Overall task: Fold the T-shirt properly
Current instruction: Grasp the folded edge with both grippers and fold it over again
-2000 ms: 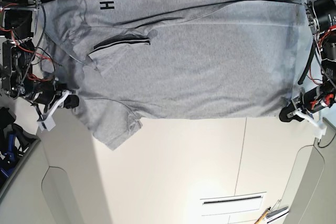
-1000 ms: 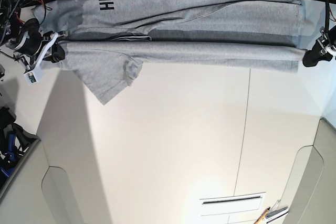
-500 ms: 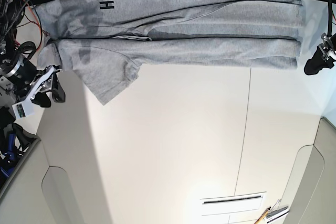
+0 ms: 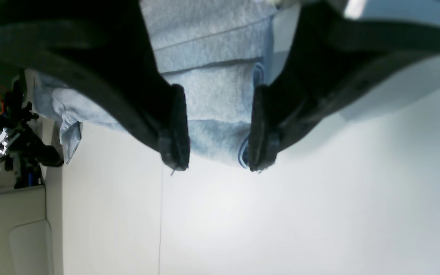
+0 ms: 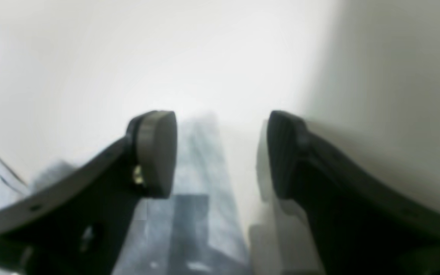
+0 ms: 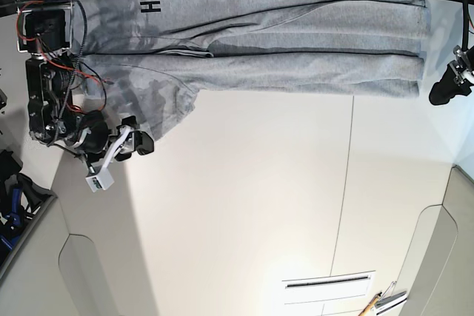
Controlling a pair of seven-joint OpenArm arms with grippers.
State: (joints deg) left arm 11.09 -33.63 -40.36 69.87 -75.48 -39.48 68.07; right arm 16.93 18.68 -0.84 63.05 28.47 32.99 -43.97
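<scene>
From the base view I see the T-shirt (image 6: 252, 49) stretched as a long band across the 12 o'clock edge of the tabletop (image 6: 252, 205), one lengthwise fold already laid over itself, the black lettering showing near 11 o'clock and a sleeve drooping toward 9 o'clock.

My left end effector (image 4: 216, 130) stands open and empty, its pads well above the table, off the right end of the shirt. My right end effector (image 5: 220, 152) is likewise open, holding nothing, with blurred grey cloth below it; in the base view it sits at about 8 o'clock, just beside the sleeve tip.

I judge the fabric to be light, soft and limp: it will sag and drag rather than hold shape, and the stacked layers may slide apart if I catch only the top one. The knit should give fair friction on the pads.

I would take hold at the band's two ends, pinching all layers at the folded edge, and tuck the loose sleeve in first.
</scene>
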